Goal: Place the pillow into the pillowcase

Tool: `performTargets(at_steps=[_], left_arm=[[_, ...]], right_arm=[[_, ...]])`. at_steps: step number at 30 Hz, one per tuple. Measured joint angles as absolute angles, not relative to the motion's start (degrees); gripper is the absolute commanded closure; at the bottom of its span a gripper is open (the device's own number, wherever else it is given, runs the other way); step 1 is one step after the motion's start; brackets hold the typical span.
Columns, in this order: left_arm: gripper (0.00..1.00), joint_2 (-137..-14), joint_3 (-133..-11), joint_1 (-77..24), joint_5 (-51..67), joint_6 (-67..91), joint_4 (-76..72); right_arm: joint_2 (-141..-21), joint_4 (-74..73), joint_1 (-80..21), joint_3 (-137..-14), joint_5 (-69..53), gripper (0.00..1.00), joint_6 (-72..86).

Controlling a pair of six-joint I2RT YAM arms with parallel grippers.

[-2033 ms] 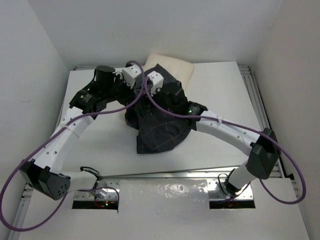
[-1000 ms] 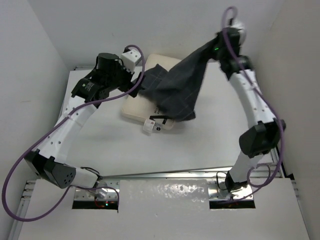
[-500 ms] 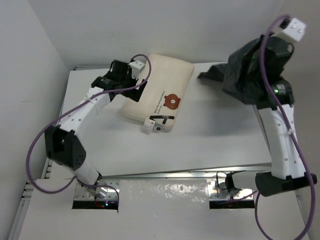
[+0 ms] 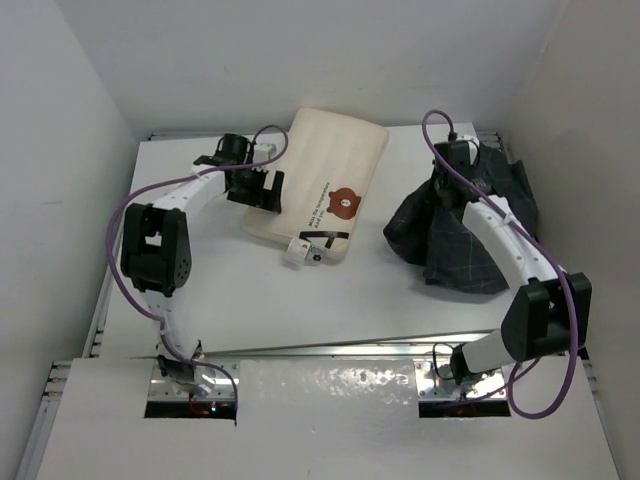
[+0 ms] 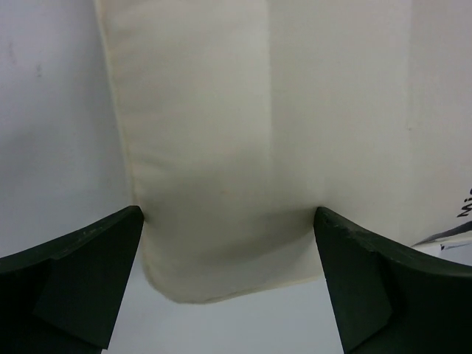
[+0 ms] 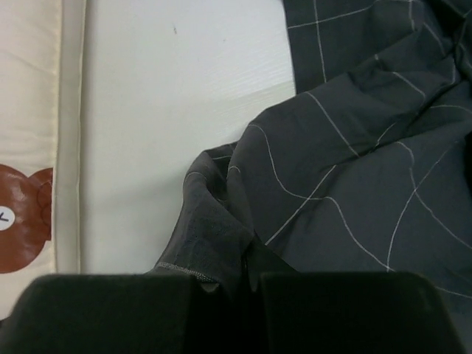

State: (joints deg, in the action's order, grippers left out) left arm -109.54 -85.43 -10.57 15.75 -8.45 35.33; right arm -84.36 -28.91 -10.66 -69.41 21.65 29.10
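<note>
The pillow [image 4: 325, 185] is laid flat on the white table [image 4: 250, 300]. Its bear picture [image 4: 345, 202] is turned up, and a small white tag [image 4: 297, 251] is seen sticking out at its near corner. The pillowcase [image 4: 465, 235] is found to the right of the pillow, well apart from it. It is dropped in a crumpled dark heap, and thin light lines are drawn across it. None of the pillow is tucked inside the cloth. The left claw [image 4: 262, 190] is placed at the left edge of the pillow, and it is spread wide. In the left wrist view, one end of the pillow is seen between the two dark fingers [image 5: 81, 273], but nothing is squeezed by them. The right claw [image 4: 452, 185] is held up well above the table, on the side of the heap nearest the pillow. It is pressed tight shut, and in the right wrist view a fold of the dark cloth is seen pinched in it. In that same view, a strip of bare table is seen between the pillow's edge and the cloth.
</note>
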Motion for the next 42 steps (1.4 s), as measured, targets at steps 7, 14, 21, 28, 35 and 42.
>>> performTargets(at_steps=[7, 14, 21, 28, 35, 42], left_arm=[[0.34, -117.64, -89.49, -10.46, 20.97, -7.81, 35.79], [1.00, -118.04, -90.54, -10.33, 24.45, -9.04, 36.60], [1.00, -113.47, -84.33, -3.31, 31.46, -3.16, 33.54], [1.00, -95.37, -61.84, 30.85, 36.80, 14.52, 26.15], [0.23, -78.39, -50.63, 9.52, 32.10, 10.83, 31.92], [0.04, -84.82, -60.27, -19.90, 38.09, -9.26, 48.95]], right_arm=[[-81.47, -27.79, -10.66, -65.95, 20.14, 1.00, 29.61], [-81.36, -27.07, -10.66, -65.34, 18.96, 1.00, 29.61], [-80.31, -26.11, -10.66, -63.59, 17.98, 1.00, 30.00], [-78.13, -25.12, -10.72, -61.52, 17.30, 1.00, 30.28], [-77.23, -22.92, -11.81, -60.93, 16.19, 1.00, 31.27], [-77.23, -22.61, -12.93, -60.93, 15.81, 1.00, 31.11]])
